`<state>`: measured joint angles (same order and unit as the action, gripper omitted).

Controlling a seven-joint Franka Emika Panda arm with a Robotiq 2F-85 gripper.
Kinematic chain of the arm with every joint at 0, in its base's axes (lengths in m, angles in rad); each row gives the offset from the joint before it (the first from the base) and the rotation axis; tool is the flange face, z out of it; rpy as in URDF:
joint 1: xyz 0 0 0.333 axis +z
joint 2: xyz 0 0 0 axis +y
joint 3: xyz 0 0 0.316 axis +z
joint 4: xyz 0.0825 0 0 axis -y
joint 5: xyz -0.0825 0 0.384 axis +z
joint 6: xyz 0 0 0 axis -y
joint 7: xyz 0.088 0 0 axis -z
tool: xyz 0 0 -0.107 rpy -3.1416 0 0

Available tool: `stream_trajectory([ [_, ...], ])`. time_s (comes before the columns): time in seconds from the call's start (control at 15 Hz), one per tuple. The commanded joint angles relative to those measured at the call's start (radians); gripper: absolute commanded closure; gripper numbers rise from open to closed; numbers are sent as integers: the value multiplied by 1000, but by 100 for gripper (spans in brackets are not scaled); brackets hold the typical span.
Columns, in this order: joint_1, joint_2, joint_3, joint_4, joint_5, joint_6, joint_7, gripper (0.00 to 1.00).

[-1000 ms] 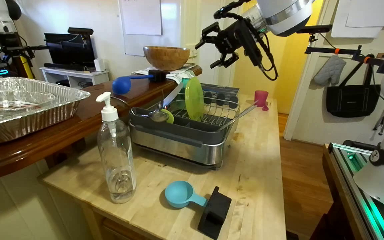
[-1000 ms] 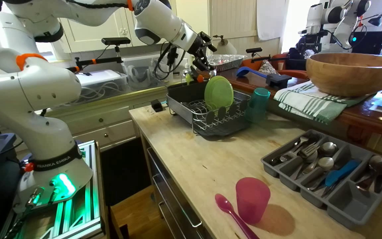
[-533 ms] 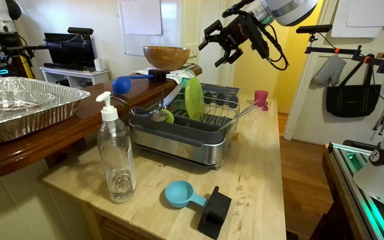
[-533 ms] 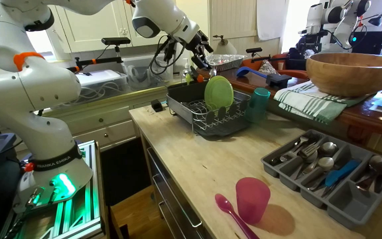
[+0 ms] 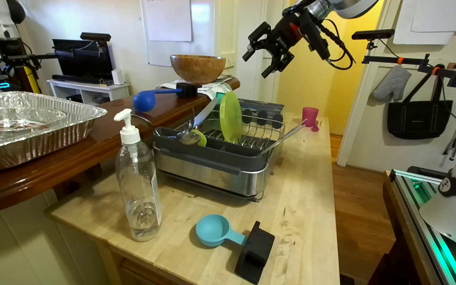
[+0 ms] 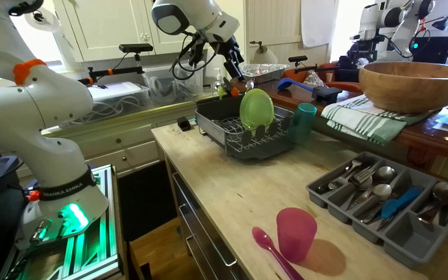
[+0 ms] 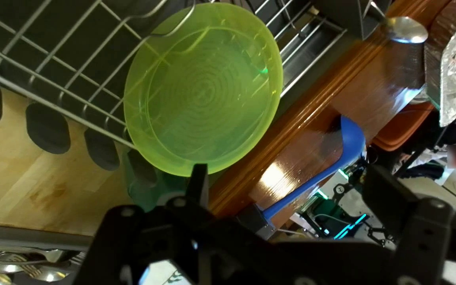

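My gripper (image 5: 256, 64) is open and empty, held in the air above the dish rack (image 5: 212, 168). In the wrist view its fingers stand wide apart, with nothing between the jaws of the gripper (image 7: 287, 174). A translucent green plate (image 7: 204, 91) stands on edge in the rack and also shows in both exterior views (image 5: 230, 118) (image 6: 257, 111). One fingertip overlaps the plate's edge in the wrist view, but the exterior views show them apart. A blue ladle (image 7: 352, 136) with a black block on its handle lies on the brown counter beyond the rack.
A soap bottle (image 5: 139, 194) and a turquoise scoop (image 5: 213, 230) are in front of the rack. A teal cup (image 6: 301, 124), pink cup (image 6: 296, 235), pink spoon (image 6: 263, 238) and cutlery tray (image 6: 414, 238) are on the table. A wooden bowl (image 6: 414, 87) and foil tray (image 5: 34, 146) stand on the counter.
The gripper has moved right and slightly up in an exterior view, drawing back toward the robot's base, and tilts more downward. It stays open. The plate, rack and other things have not moved.
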<state>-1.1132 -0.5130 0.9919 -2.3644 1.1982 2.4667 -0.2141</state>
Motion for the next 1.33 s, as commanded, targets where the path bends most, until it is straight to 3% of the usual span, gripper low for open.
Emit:
stream_trajectory([
  [0.0, 224, 133, -203, -12, -189, 23, 41, 0],
  [0.47, 692, 188, -680, -30, -454, 6, 121, 0],
  [0.67, 837, 185, -828, -33, -520, -3, 142, 0],
  [0.93, 935, 179, -934, -32, -630, -12, 140, 0],
  [1.27, 988, 171, -990, -43, -818, -5, 128, 0],
])
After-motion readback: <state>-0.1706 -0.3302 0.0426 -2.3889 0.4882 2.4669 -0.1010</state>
